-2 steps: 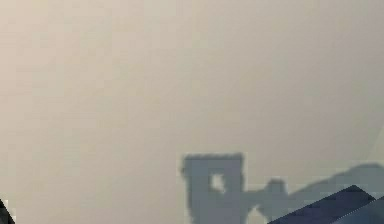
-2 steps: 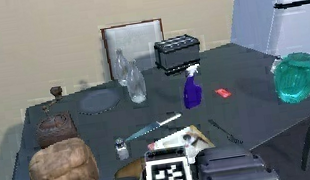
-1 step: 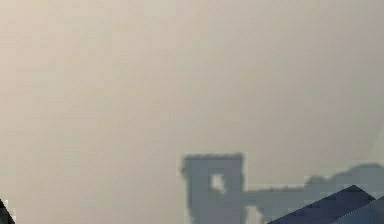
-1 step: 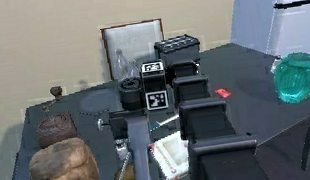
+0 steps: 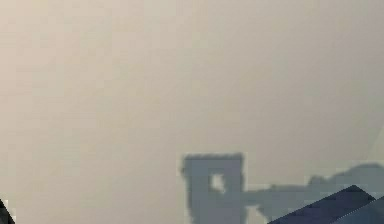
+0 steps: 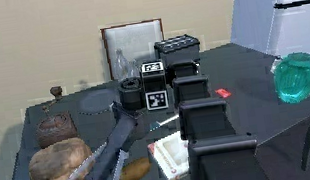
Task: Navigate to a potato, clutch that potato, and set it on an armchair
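Note:
On the dark countertop (image 6: 257,114) in the arm side view lies a small brown oval lump (image 6: 135,170) that looks like a potato. It rests right beside my gripper (image 6: 99,172). The arm (image 6: 206,121) reaches across the counter, with its white marker squares (image 6: 155,86) at the far end. The gripper's dark body and thin fingers slant down toward the view's lower left. They cross a big brown bread loaf (image 6: 58,164) that lies on the counter. I cannot tell whether the gripper holds anything.
The counter carries a black toaster (image 6: 178,52), a framed picture (image 6: 133,47) against the wall, a dark round lump (image 6: 55,126), a white flat thing (image 6: 170,156) and a green glass bowl (image 6: 297,75). A fridge (image 6: 297,2) stands at the right. The forward view faces a beige wall (image 5: 150,90) and a dark counter corner (image 5: 340,208).

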{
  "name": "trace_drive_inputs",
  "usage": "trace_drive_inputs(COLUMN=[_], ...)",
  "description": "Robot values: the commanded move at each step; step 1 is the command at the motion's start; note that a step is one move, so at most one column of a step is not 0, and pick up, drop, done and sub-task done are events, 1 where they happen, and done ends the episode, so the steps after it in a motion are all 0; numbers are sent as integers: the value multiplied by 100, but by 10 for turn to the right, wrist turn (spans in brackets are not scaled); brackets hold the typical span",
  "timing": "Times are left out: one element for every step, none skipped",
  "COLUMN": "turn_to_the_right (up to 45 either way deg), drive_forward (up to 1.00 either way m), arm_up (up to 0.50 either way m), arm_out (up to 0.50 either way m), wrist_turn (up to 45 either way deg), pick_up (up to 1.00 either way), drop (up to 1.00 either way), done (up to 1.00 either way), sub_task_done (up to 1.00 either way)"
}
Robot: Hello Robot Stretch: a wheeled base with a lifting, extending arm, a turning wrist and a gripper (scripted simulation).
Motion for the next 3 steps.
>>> trace_drive_inputs(turn_to_the_right=[0, 0, 0], drive_forward=[0, 0, 0], arm_up=[0, 0, 0], arm_out=[0, 0, 0], wrist_turn=[450, 450, 60], pick_up=[0, 0, 0], drop=[0, 0, 0], done=[0, 0, 0], sub_task_done=[0, 0, 0])
